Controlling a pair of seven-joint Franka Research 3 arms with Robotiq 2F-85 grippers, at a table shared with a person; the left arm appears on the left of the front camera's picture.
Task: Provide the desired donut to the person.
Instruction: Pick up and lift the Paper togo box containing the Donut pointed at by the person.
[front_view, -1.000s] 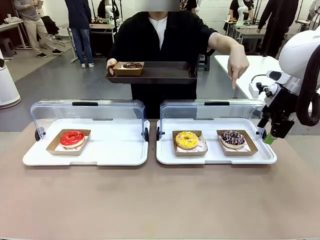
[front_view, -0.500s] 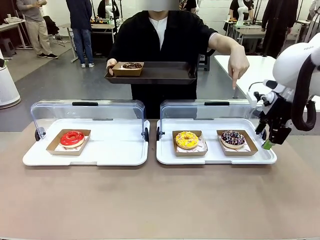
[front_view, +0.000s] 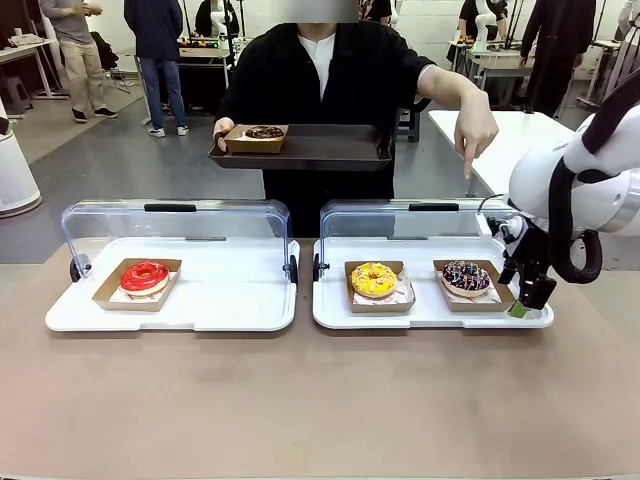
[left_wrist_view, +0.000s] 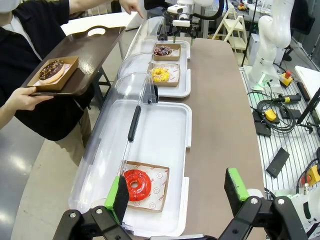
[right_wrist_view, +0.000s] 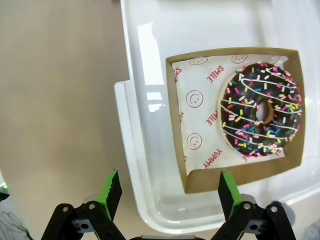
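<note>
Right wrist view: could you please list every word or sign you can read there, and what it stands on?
"SMILE": red print on the paper liner under the sprinkled donut.
"YUMMY": red print, same liner.
Smiley-face signs: several, same liner.
Nothing else is legible.

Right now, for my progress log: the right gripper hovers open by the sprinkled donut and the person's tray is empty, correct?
No: the person's tray carries a boxed chocolate donut, as the front view shows. The right gripper does hover open by the sprinkled donut.
</note>
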